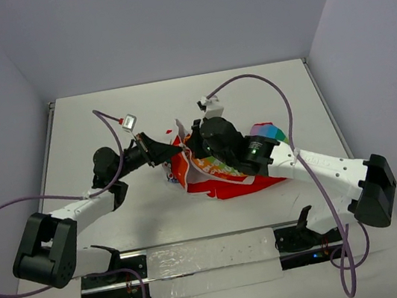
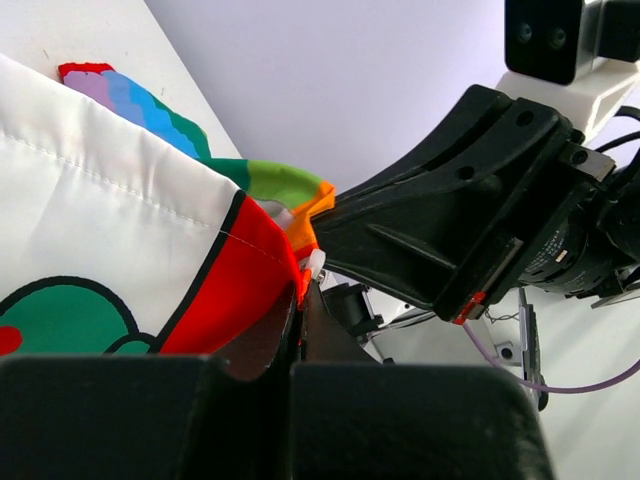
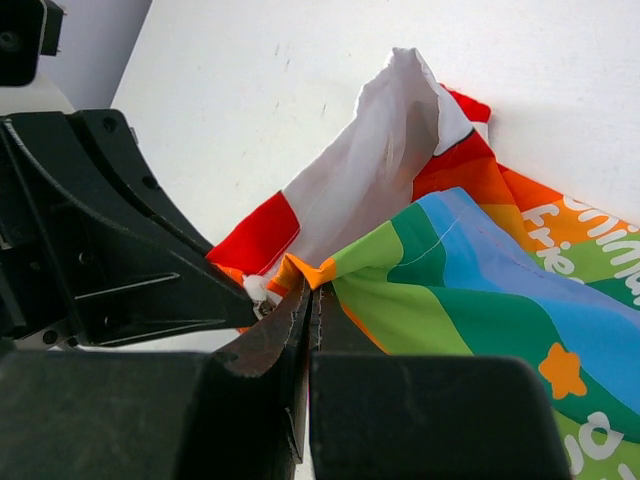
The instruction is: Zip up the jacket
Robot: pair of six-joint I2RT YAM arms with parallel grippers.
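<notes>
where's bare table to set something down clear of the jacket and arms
Free: the far strip of table between the jacket and the back wall, and the near patch between the left arm and the jacket. Crowded: the middle, where the left gripper and right gripper both pinch the jacket's edge.

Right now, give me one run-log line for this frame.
left gripper: shut on small red rainbow-striped fabric jacket, red edge | right gripper: shut on orange edge | tips close together

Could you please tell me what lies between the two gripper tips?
Only a short orange fold of the jacket with a small white piece; both wrist views show it. The left gripper and right gripper are each shut on the jacket.
</notes>
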